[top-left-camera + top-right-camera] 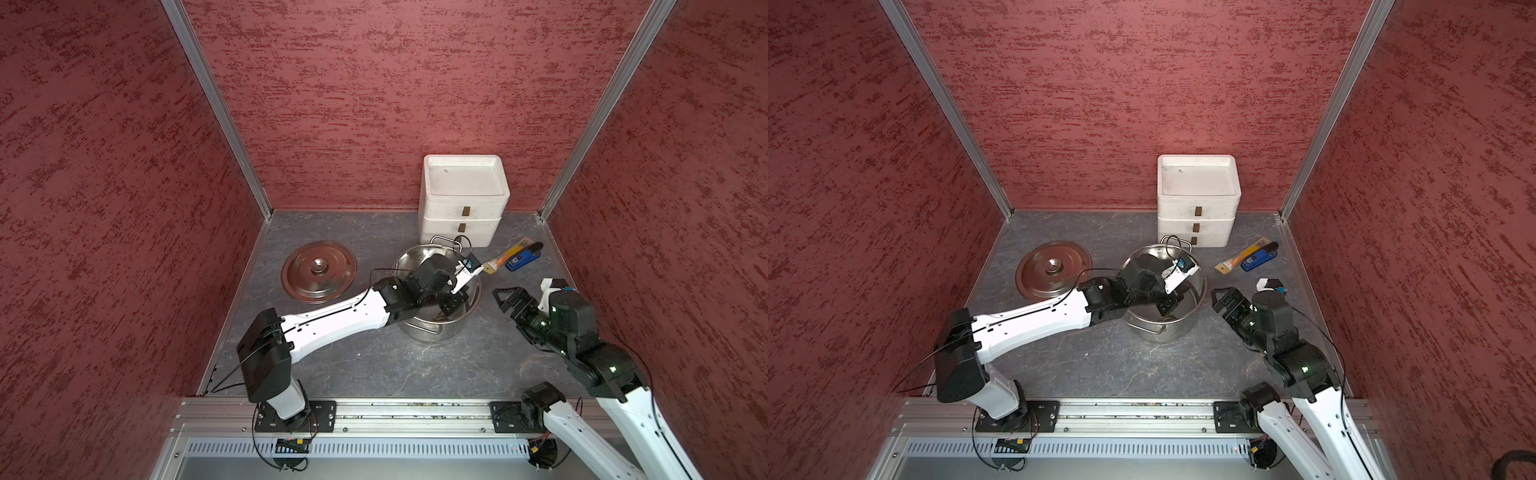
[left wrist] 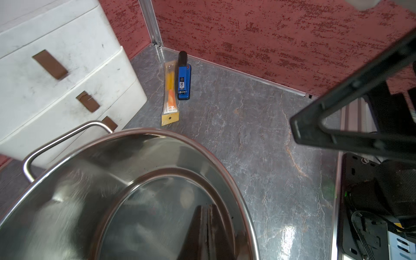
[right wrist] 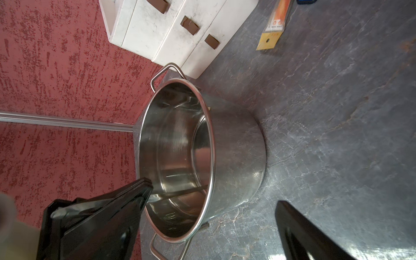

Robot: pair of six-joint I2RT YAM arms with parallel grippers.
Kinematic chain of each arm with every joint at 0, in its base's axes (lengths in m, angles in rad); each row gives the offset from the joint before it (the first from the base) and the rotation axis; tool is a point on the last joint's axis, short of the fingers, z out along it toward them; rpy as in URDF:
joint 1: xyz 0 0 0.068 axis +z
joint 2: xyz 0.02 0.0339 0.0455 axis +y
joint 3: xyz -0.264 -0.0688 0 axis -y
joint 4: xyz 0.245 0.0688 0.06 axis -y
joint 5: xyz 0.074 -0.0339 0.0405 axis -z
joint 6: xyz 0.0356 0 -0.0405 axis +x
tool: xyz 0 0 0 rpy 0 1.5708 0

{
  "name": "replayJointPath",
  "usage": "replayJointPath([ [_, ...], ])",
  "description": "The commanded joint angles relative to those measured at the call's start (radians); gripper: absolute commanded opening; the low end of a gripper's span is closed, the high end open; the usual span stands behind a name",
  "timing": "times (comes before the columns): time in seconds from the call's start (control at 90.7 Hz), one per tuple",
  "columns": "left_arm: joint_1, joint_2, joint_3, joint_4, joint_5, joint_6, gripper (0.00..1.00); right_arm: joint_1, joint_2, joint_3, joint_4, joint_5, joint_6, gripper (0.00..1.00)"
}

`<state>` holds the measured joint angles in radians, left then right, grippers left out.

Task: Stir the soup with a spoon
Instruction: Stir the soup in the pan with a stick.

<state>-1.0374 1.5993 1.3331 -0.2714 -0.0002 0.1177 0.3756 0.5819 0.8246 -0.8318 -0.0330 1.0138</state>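
Near the worktop's right edge: right gripper (image 1: 500,296), fingers spread wide, holding nothing. Just beyond, right of centre: 1 pot (image 1: 442,332), seemingly dry. Inside it, left gripper (image 2: 206,208), fingers pressed together, apparently pinching 1 spoon (image 3: 180,192). Probably light, stiff, slippery steel; best gripped mid-handle. Level, leftward: 1 lid (image 1: 303,286). Against the far edge: 1 white drawer unit (image 1: 461,208).
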Motion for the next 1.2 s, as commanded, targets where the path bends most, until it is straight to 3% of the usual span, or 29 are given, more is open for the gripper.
replayJointPath([
  [0.0, 0.027, -0.059, -0.067, -0.043, -0.05, -0.038, 0.0, 0.005, 0.01, -0.01, 0.049, -0.024, -0.01, 0.98],
  [0.331, 0.222, -0.115, -0.106, -0.064, -0.129, -0.012, 0.0, 0.005, 0.038, 0.009, 0.059, -0.03, -0.02, 0.98],
  [0.661, 0.355, 0.104, 0.101, -0.014, -0.098, 0.086, 0.0, 0.005, 0.018, 0.026, 0.013, 0.0, -0.01, 0.99],
  [0.915, 0.347, 0.311, 0.346, 0.01, -0.006, 0.092, 0.0, 0.005, -0.025, 0.044, -0.053, 0.036, -0.001, 0.98],
  [1.19, 0.257, 0.487, 0.594, -0.008, 0.054, 0.087, 0.0, 0.005, -0.043, 0.054, -0.079, 0.051, -0.001, 0.98],
])
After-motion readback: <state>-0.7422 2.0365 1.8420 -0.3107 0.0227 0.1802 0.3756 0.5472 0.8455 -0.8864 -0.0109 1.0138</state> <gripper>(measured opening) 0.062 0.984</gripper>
